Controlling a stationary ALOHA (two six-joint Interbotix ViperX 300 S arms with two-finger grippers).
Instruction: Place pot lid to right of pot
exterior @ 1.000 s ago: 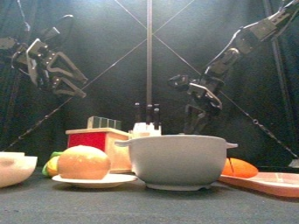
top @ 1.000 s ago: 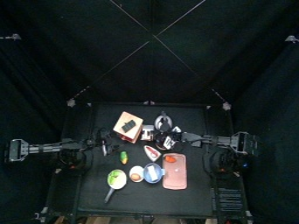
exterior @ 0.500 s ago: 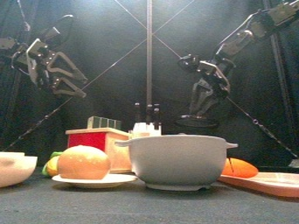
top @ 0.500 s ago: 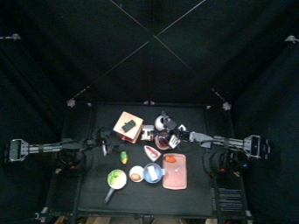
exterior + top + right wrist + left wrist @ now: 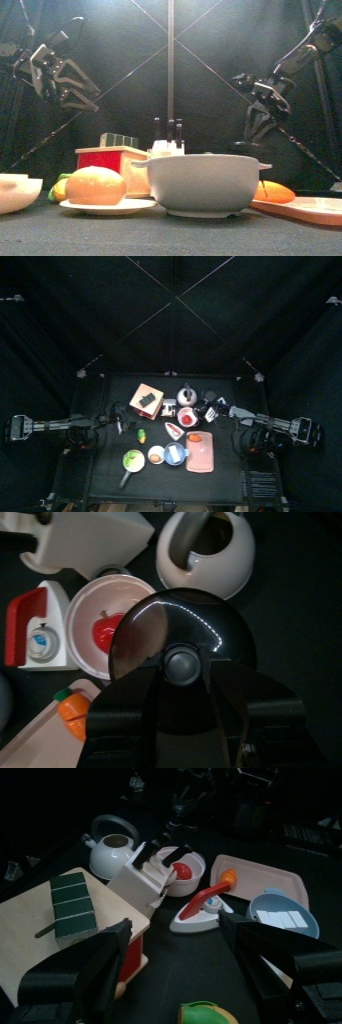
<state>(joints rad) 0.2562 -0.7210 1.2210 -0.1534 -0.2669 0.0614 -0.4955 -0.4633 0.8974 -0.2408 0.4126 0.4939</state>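
The pot [image 5: 107, 624] is pale pink with a whitish rim and stands open with a red thing inside; it also shows in the top view [image 5: 189, 416] and the left wrist view [image 5: 185, 867]. My right gripper [image 5: 181, 667] is shut on the knob of the dark-grey pot lid [image 5: 167, 620] and holds it in the air just right of the pot. In the top view the right gripper [image 5: 213, 412] is beside the pot's right edge, and in the front view [image 5: 253, 138] it hangs well above the table. My left gripper [image 5: 194, 968] is open and empty, resting at the left [image 5: 118, 422].
A white kettle [image 5: 186, 393] stands behind the pot. A wooden box with a green block on top stands to its left. A salmon tray [image 5: 199, 452] and a blue bowl [image 5: 175, 454] are in front. A small whitish pan with a dark handle stands near the front edge.
My right gripper has carried the lid to the right, off the pot, so the pot now shows open. The left arm has not moved.
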